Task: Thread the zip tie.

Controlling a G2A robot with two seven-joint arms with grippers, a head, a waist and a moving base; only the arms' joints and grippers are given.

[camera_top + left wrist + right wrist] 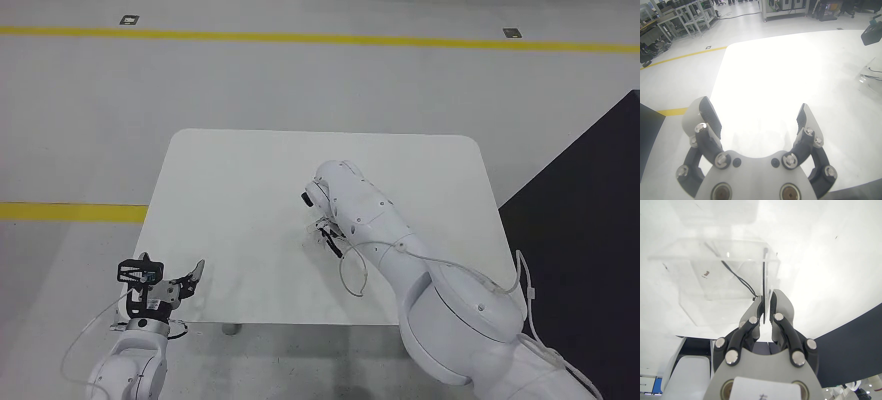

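Top view showed the left gripper [168, 272] closest, by the near left corner of the big white table with round corners [250, 180]. Its two fingers were spread wide apart, and nothing was between them. It hung high over the table top.

Farther in, the thick white right arm [370, 215] bent over the middle of the table. In the right wrist view, the right gripper [765, 298] had its fingers pinched almost together on a thin black plastic zip tie [763, 279]. The tie sat between the dark ribbed pads [773, 303] and stuck straight out past the fingertips. Its far end reached the edge of a see-through plastic box [696, 291] that rested on the table. A second thin black zip tie [734, 273] lay slanted at the box, just beside the first one. I could not tell if the held tie went through a hole.

The left gripper was well apart from the box, which sat off to one side in the left wrist view.

Past the far side of the table lay a pale grey floor [100, 100] with a long yellow line [300, 38] painted across it.
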